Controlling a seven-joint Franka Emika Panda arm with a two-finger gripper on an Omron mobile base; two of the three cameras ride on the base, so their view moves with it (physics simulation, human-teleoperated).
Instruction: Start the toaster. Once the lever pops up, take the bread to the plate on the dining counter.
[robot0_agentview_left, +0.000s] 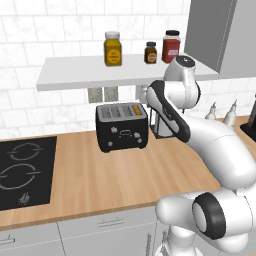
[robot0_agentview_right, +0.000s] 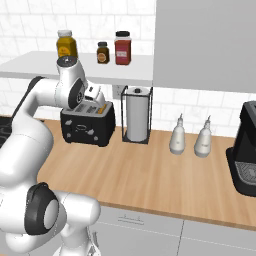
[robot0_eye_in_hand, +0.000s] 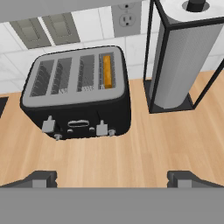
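Nearest to where I stood, the end effector (robot0_eye_in_hand: 112, 178) hung above the light-wood counter (robot0_eye_in_hand: 144, 148), its two dark fingertips (robot0_eye_in_hand: 40, 178) spread wide with nothing between them. Just beyond sat the toaster (robot0_eye_in_hand: 78, 94), a small black box with rounded corners, a matte silver-grey top, four slots and two pale levers (robot0_eye_in_hand: 101, 128) low on its front. The bread (robot0_eye_in_hand: 107, 71) stood in the rightmost slot, only its orange-brown crust edge showing. Those levers looked small and smooth; I judged a wide finger could slip off one or nudge the light toaster backward. Further right stood a black wire paper towel holder (robot0_eye_in_hand: 175, 57), close enough to be clipped.
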